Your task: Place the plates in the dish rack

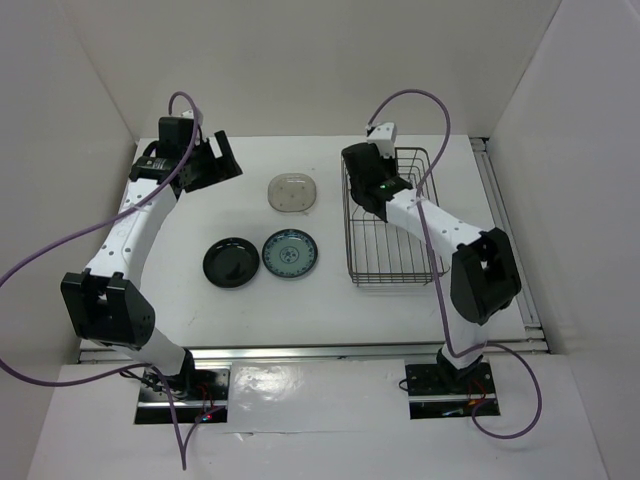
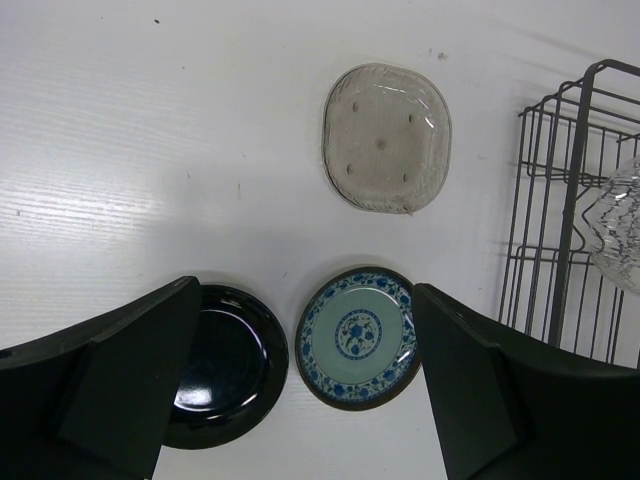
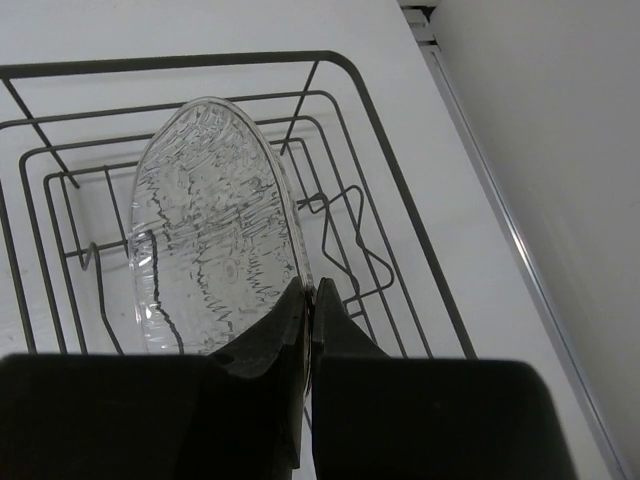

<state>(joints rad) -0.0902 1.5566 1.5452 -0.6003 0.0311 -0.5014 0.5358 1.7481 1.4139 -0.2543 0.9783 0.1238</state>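
Observation:
My right gripper [image 3: 310, 292] is shut on the rim of the clear glass plate [image 3: 215, 225] and holds it on edge over the dark wire dish rack [image 3: 400, 200], above its upright dividers. In the top view that gripper [image 1: 375, 190] is over the rack [image 1: 400, 262]. The beige speckled plate [image 1: 292, 193], the black plate [image 1: 231, 263] and the blue-and-white plate [image 1: 291, 253] lie flat on the table left of the rack. My left gripper [image 1: 210, 165] is open and empty, raised above the back left; its view shows the beige [image 2: 387, 137], black [image 2: 225, 365] and blue-and-white [image 2: 357, 337] plates.
White walls enclose the table on the left, back and right. A metal rail [image 1: 505, 235] runs along the table's right edge beside the rack. The rack's left corner [image 2: 570, 200] shows in the left wrist view with the glass plate [image 2: 618, 225] inside it.

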